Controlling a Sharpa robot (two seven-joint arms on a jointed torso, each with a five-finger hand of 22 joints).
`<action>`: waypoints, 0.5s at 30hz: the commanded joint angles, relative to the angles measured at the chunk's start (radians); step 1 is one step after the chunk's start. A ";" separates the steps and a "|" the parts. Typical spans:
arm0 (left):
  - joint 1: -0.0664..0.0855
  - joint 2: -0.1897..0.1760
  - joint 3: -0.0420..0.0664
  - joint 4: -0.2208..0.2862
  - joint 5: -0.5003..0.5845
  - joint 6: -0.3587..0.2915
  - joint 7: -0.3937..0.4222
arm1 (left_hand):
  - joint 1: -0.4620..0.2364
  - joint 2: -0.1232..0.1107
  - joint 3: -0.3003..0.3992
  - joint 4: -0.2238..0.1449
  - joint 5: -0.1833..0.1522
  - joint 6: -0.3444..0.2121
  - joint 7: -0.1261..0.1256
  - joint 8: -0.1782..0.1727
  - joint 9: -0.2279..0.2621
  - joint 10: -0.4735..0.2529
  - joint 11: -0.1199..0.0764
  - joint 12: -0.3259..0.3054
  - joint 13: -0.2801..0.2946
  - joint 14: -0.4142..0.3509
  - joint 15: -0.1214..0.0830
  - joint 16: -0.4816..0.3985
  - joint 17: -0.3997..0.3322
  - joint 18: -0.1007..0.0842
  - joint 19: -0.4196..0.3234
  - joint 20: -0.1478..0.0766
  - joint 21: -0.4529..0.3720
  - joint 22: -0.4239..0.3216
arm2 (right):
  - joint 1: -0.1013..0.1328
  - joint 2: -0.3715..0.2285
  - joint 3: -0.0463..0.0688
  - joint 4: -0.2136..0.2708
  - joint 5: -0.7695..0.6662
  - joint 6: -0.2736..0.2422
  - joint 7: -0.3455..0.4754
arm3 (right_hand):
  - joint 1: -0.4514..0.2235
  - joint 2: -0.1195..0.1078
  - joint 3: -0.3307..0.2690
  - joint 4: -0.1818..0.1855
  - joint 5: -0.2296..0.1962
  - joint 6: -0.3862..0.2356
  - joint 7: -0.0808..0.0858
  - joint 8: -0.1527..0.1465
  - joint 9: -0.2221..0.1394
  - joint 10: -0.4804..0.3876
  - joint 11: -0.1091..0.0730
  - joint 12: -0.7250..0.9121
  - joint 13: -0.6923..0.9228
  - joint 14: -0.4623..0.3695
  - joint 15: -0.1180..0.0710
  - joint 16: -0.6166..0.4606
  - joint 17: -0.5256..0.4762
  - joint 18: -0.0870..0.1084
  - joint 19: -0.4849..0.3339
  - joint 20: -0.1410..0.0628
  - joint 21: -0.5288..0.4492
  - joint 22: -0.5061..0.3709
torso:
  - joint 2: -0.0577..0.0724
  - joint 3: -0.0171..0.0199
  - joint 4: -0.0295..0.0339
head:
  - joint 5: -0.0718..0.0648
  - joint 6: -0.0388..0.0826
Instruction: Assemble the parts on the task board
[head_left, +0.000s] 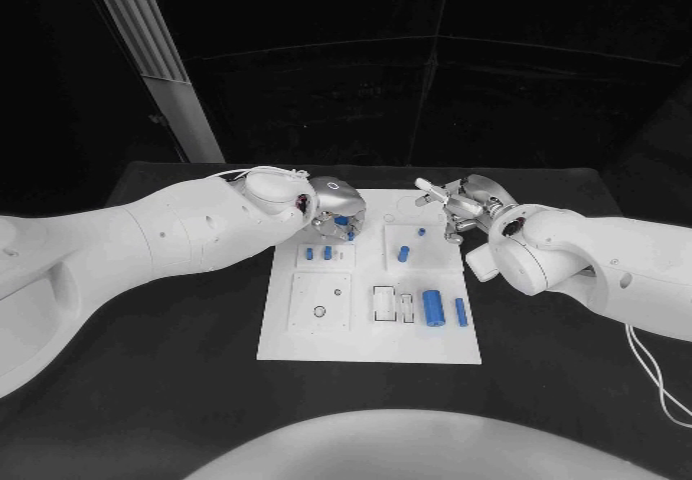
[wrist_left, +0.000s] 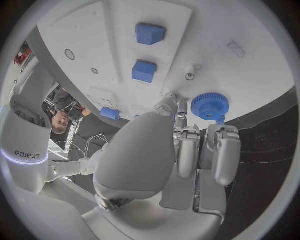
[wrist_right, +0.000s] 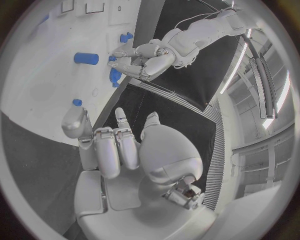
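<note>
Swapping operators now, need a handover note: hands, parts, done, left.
Left hand: at the far edge of the white task board, fingers on a blue toothed gear; whether it grips, unclear.
Right hand: open, holds nothing, over the board's far right corner.
Parts: two small blue blocks far left, blue peg mid-board, two blue cylinders lying near right.
Done: cannot tell which parts are seated.
Left: gear, then the lying cylinders.

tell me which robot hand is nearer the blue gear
Left. The left robot hand has its fingertips at the blue gear; the right robot hand hovers across the task board.
</note>
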 joint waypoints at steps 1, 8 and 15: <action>-0.010 0.001 -0.007 -0.004 -0.014 0.067 -0.003 | -0.002 0.004 0.010 0.001 -0.006 0.008 0.002 -0.004 -0.001 0.012 0.001 -0.005 0.000 0.104 0.005 0.003 0.263 -0.007 0.103 0.000 0.004 0.263 | 0.002 0.001 0.001 0.002 0.001 0.007 0.002 | 0.011 -0.001 -0.007 -0.001 0.006 -0.005 -0.003 0.004 -0.001 0.058 -0.007 0.003 0.215 0.050 -0.008 0.004 0.195 0.002 0.006 -0.003 0.000 0.109 | 0.000 0.0003 -0.0006 | 0.000 0.000; -0.012 0.000 -0.007 -0.002 -0.013 0.059 0.008 | 0.013 0.015 0.032 -0.004 -0.006 0.059 -0.007 0.016 0.007 0.058 -0.009 0.003 0.002 0.104 -0.002 0.003 0.263 -0.007 0.103 -0.002 0.004 0.263 | 0.002 0.000 0.001 0.002 0.001 0.007 0.002 | 0.011 -0.001 -0.007 -0.001 0.006 -0.005 -0.003 0.004 -0.001 0.058 -0.007 0.003 0.215 0.050 -0.008 0.004 0.195 0.002 0.006 -0.003 0.000 0.109 | 0.000 0.0004 0.0003 | 0.000 0.001; -0.013 -0.006 -0.007 0.004 -0.013 0.029 0.025 | 0.019 0.019 0.048 -0.005 -0.006 0.090 -0.011 0.026 0.012 0.094 -0.011 0.002 0.000 0.104 -0.002 0.003 0.263 -0.007 0.103 -0.004 0.004 0.263 | 0.002 0.000 0.001 0.003 0.001 0.006 0.003 | 0.013 0.000 -0.007 0.000 0.006 -0.005 -0.003 0.005 0.000 0.058 -0.007 0.003 0.215 0.050 -0.008 0.004 0.195 0.002 0.007 -0.003 0.000 0.110 | 0.000 0.0005 0.0004 | 0.005 -0.002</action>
